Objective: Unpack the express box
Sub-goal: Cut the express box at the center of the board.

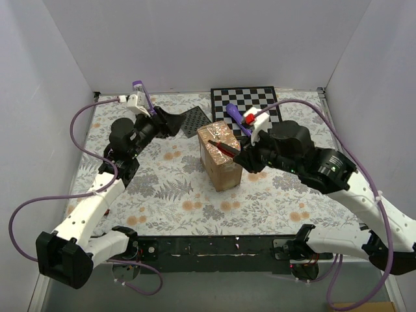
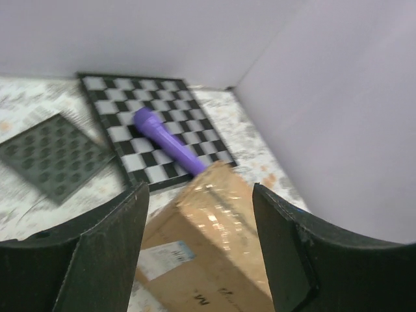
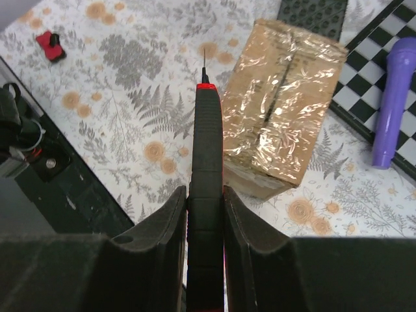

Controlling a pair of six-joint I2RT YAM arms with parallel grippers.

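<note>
Overhead, the right arm reaches inward, its right gripper (image 3: 205, 195) clamped on a red-and-black pointed tool (image 3: 205, 140) above the express box (image 1: 220, 157), which is brown, glossy-taped, flaps closed, mid floral table (image 1: 162, 195). The left gripper (image 2: 198, 201) gapes nearby.

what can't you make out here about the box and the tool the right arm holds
- What is inside the express box: hidden in every view, its taped flaps are shut.
- Print on its label: left wrist view, blurred.
- Whether the tip of the red-and-black tool touches the tape: too small in the top view, and the right wrist view looks along the tool.
- What the small red thing is: right wrist view, too small.
</note>
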